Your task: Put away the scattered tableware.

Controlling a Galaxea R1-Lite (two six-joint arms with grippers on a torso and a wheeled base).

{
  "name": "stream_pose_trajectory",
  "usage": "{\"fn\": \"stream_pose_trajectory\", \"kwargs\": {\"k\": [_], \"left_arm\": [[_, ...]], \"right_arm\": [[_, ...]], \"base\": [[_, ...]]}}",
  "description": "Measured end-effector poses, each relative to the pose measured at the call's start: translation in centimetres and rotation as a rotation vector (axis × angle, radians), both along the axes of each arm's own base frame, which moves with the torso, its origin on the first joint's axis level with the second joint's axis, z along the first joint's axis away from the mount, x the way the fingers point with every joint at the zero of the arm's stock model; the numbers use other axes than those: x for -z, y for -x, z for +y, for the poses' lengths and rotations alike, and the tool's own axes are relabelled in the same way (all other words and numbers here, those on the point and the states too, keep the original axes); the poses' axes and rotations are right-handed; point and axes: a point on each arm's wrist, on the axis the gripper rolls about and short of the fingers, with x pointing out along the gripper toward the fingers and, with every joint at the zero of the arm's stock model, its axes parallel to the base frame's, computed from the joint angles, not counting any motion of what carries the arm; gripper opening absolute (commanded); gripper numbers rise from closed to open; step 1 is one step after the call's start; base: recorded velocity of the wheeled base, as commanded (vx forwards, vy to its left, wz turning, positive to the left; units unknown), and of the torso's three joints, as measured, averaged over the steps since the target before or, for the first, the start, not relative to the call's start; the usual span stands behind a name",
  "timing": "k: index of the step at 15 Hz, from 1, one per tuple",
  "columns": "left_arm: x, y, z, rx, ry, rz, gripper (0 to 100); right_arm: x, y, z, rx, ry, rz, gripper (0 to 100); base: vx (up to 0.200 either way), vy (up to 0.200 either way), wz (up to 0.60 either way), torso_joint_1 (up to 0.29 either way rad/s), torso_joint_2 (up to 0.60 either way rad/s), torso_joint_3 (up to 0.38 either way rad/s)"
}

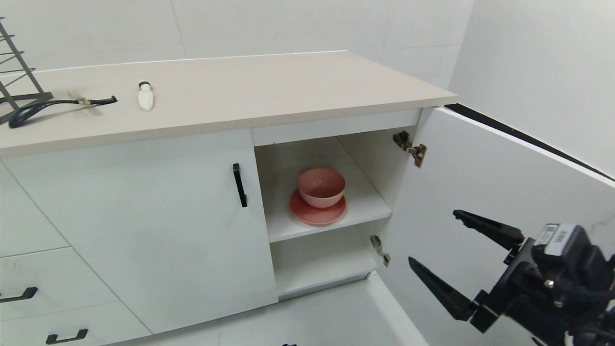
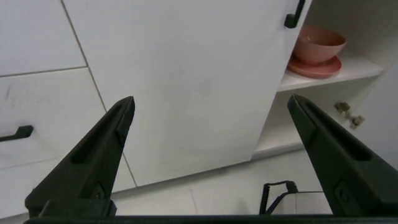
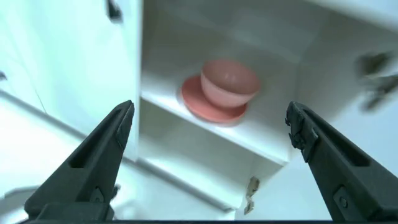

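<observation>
You see a pink bowl (image 1: 321,187) and plate (image 1: 314,215), smooth and matt, plastic by the look. The cabinet door (image 1: 480,182) is smooth with a faint sheen, its hinge (image 1: 411,148) bare metal, the countertop (image 1: 264,91) matt.

The cabinet (image 1: 144,216) is plain white, its door handle (image 1: 239,185) black. Inside it, a pale pink bowl (image 1: 321,186) sits on a deeper coral-pink plate (image 1: 317,214). Above the cabinet, the table (image 1: 264,91) is plain beige. The left pincer (image 2: 211,99) and right pincer (image 1: 433,236) are black.
</observation>
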Motion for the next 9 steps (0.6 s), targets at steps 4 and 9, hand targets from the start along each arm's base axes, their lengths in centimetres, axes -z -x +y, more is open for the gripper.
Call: {"fn": "stream_pose_trajectory", "kwargs": {"k": [4,9], "left_arm": [[0.0,0.0,0.0,0.0,-0.001,0.0,100],[0.0,0.0,0.0,0.001,0.0,0.0,100]], "right_arm": [[-1.3,0.8,-2.5,0.092,-0.028,-0.034,100],[-1.4,3.0,-7.6,0.344,0.008,0.033,100]], "base": [[-0.2,0.0,0.0,-0.001,0.0,0.002],[-0.04,-0.16,0.0,0.001,0.0,0.003]]}}
